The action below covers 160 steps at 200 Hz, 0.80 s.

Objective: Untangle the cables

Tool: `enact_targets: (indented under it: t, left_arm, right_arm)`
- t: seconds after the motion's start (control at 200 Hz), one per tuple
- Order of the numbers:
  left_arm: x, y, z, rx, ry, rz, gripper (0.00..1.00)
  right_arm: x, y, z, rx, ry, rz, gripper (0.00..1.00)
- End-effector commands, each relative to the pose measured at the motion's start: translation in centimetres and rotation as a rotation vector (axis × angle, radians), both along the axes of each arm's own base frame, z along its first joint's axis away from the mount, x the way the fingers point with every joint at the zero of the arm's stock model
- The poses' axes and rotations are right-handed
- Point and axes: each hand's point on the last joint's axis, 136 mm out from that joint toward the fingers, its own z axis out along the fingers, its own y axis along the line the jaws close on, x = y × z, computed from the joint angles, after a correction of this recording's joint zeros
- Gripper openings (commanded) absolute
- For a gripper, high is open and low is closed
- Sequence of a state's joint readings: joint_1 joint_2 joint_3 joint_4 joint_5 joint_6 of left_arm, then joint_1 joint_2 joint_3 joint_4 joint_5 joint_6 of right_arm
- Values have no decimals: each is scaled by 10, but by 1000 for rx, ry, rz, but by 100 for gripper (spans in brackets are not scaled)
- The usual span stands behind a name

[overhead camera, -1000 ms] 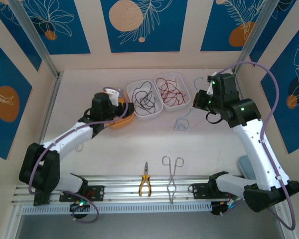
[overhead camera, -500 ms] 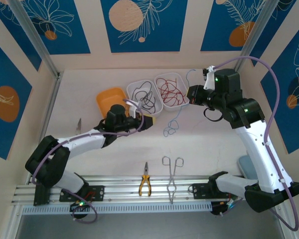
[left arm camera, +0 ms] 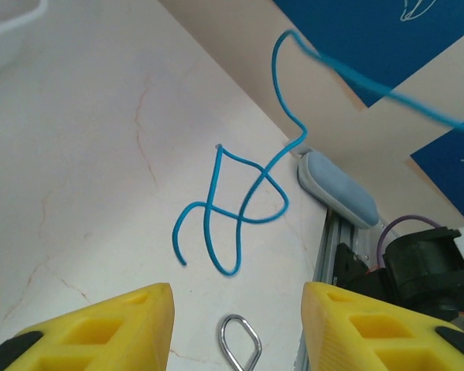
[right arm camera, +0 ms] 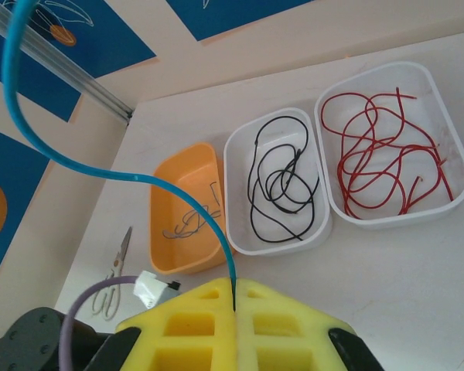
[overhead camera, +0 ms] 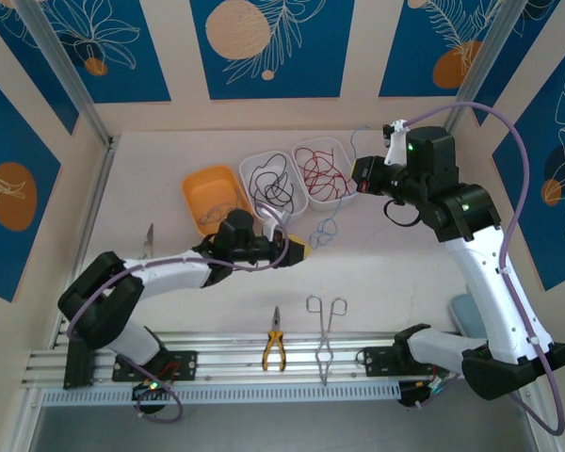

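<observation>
Red cable (right arm camera: 379, 154) and black cable (right arm camera: 282, 185) lie sorted in far white trays (right arm camera: 277, 246); the right gripper (right arm camera: 233, 287) pinches the looped blue cable (right arm camera: 131, 177), not yet untangled, while the left gripper (left arm camera: 236, 309), half-open and empty, hovers near.

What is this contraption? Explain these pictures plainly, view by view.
A white left robot arm and a right robot arm are bolted at the pale table's near edge. The overhead camera sees both; each wrist camera looks past its own yellow fingers. The right end effector is shut on a thin blue curly cable, holding one end up while its loops hang above the table. The left end effector is open, facing those loops. Farther back: a white plastic tray with a black cable, a second white tray with a red cable, and an orange tray.
</observation>
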State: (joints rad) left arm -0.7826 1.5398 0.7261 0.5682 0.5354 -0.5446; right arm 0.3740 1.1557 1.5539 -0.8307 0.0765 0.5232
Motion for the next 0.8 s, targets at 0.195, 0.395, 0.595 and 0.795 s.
enact_targets:
  t: [0.195,0.395,0.595,0.795]
  left_arm:
    - [11,-18,1,-12,-23,-10,43]
    - [20,-24,5,-53,-7,13,34]
    - [27,-32,7,-81,10,22,26]
    - [29,-37,13,-107,7,5,32]
  right_arm:
    - [-2,10,16,18,-41,48,0]
    - [-1,11,14,16,-39,47,0]
    - [-1,11,14,16,-38,48,0]
    - [-1,10,13,10,-40,46,0]
